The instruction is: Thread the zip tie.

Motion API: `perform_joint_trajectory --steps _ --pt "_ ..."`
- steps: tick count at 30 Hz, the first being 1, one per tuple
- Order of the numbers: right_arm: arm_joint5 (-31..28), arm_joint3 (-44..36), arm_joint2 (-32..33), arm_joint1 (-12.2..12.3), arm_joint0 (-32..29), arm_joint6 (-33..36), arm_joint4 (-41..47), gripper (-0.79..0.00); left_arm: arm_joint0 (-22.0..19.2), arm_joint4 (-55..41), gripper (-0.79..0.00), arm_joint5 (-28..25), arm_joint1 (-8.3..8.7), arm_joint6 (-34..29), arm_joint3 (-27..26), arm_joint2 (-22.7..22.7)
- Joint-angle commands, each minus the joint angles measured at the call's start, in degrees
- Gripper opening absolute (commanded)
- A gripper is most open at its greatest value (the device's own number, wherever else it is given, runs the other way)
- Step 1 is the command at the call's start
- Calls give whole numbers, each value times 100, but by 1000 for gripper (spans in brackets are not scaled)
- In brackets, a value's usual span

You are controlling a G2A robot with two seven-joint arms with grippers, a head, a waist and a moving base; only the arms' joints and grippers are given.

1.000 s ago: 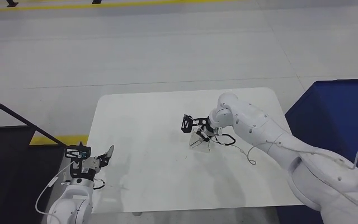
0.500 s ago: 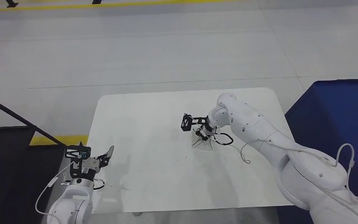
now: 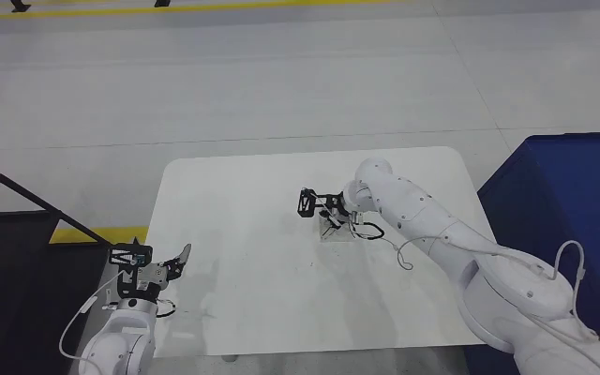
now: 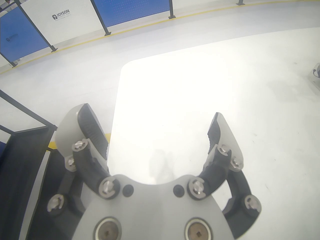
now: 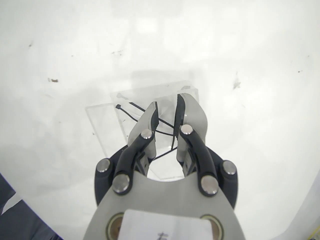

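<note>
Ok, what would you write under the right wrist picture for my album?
Open right gripper around a black zip tie at a clear plastic box.

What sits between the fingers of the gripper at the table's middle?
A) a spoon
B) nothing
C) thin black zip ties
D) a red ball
C: the right wrist view shows black zip ties crossing the gap in the right gripper, above a clear stand.

White glossy arms (image 3: 441, 225), blk end effector (image 5: 167, 108) links w/ silver screws (image 5: 146, 134).
</note>
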Motion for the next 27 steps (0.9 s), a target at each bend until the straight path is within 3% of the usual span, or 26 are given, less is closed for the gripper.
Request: perform_joint_trajectory --steps 1,9,11,12,22,27 --pt "191 -20 2 -21 -63 -8 -191 -640 0 0 0 0 0 0 0 0" --pt "59 282 133 -140 -120 53 -124 -650 0 0 0 0 0 0 0 0" --pt "-69 388 179 -176 -110 64 -41 -705 0 0 0 0 0 0 0 0" --pt "-136 434 201 -192 -99 60 -9 -785 0 0 0 0 0 0 0 0" --pt "-1296 850 413 -235 51 -37 317 -785 0 0 0 0 0 0 0 0" --pt "-1356 714 459 -125 130 159 657 -785 0 0 0 0 0 0 0 0"
